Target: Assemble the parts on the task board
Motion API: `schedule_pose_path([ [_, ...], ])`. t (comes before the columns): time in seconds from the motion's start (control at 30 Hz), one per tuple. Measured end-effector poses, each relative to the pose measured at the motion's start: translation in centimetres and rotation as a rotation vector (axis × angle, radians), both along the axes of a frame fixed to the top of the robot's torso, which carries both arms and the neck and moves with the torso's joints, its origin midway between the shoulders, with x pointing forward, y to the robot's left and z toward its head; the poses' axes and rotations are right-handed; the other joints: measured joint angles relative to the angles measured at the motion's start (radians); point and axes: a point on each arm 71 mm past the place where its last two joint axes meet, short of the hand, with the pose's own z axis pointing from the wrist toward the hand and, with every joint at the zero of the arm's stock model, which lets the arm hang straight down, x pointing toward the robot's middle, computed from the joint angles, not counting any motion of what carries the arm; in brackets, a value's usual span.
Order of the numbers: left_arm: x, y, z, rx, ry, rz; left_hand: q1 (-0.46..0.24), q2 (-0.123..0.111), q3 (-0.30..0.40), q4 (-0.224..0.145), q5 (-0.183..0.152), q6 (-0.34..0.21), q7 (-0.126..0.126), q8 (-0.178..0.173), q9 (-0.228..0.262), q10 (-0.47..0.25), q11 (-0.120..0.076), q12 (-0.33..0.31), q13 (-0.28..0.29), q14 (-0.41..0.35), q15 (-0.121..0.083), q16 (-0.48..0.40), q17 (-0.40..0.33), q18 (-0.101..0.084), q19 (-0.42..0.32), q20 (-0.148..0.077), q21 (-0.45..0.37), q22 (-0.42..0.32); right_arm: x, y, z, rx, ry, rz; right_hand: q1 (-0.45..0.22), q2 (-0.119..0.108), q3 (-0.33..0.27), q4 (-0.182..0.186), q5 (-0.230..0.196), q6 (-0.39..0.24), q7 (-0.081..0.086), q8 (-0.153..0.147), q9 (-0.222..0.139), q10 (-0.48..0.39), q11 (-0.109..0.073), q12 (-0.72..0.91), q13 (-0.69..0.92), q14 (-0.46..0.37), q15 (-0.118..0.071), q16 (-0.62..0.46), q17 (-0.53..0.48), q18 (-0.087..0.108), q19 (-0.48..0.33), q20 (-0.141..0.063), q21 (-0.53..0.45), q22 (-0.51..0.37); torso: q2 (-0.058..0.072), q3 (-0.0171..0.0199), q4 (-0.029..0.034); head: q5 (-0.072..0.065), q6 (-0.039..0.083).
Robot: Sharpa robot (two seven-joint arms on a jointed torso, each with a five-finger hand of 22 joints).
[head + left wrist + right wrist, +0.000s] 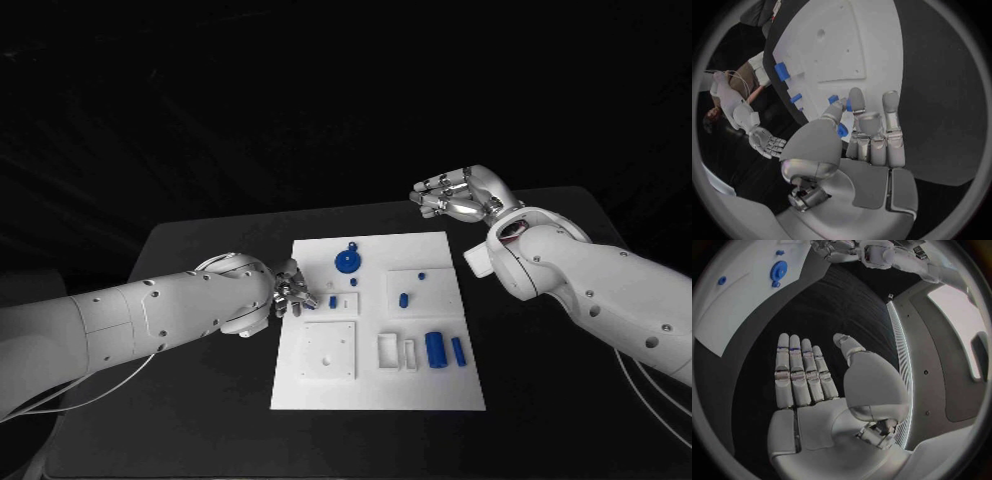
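Observation:
The white task board (433, 395) lies in the middle of the black table. A round blue disc (346, 262) sits near its back edge, with several small blue parts (404, 298) around the middle. Two blue cylinders (434, 350) lie side by side toward the right. My left hand (296, 293) hovers at the board's left edge with a small blue part (333, 301) gripped between its thumb and fingers. Blue parts (796, 98) show past its fingers (891, 125). My right hand (459, 195) is raised behind the board's back right corner, flat and empty (817, 385).
A raised square block with a hole (329, 350) and white rectangular slots (392, 350) take up the board's front half. Bare black table (216, 420) surrounds the board. Thin cables (87, 385) trail under my left arm.

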Motion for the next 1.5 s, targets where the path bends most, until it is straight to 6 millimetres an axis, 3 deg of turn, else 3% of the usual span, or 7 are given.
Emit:
schedule_pose_path([
  [0.67, 0.5, -0.32, 0.25, -0.018, -0.046, 0.015, 0.0, 0.0, -0.001, -0.001, 0.0, 0.0, 0.0, 0.0, 0.006, 0.0, 0.0, 0.0, 0.0, 0.0, 0.0, 0.0, 0.0, 0.0, 0.0, 0.0, 0.0, 0.001, -0.01, 0.09, -0.16, 0.001, 0.003, 0.001, 0.0, 0.0, 0.0, 0.0, 0.0, 0.0, 0.0, 0.0, 0.0, 0.0, 0.0, 0.0, 0.0, 0.0, 0.0, 0.0, 0.0, 0.0, 0.0, 0.0, 0.0, 0.0, -0.001, 0.0021, -0.0019, 0.003, -0.003],
  [1.5, 0.47, -0.5, -0.42, -0.016, -0.031, -0.009, 0.0, 0.0, -0.001, -0.001, 0.001, 0.002, 0.002, -0.001, 0.006, 0.0, 0.0, 0.0, -0.002, 0.0, 0.0, 0.0, -0.001, 0.0, 0.0, 0.0, 0.0, 0.0, -0.08, 0.12, -0.32, 0.001, 0.007, 0.003, 0.0, 0.0, 0.0, 0.0, -0.001, 0.0, 0.0, 0.0, 0.0, -0.004, 0.004, 0.0, 0.0, 0.0, 0.0, 0.0, 0.0, 0.0, 0.0, 0.0, 0.0, 0.0, 0.0, 0.0006, -0.0012, 0.004, -0.004],
])
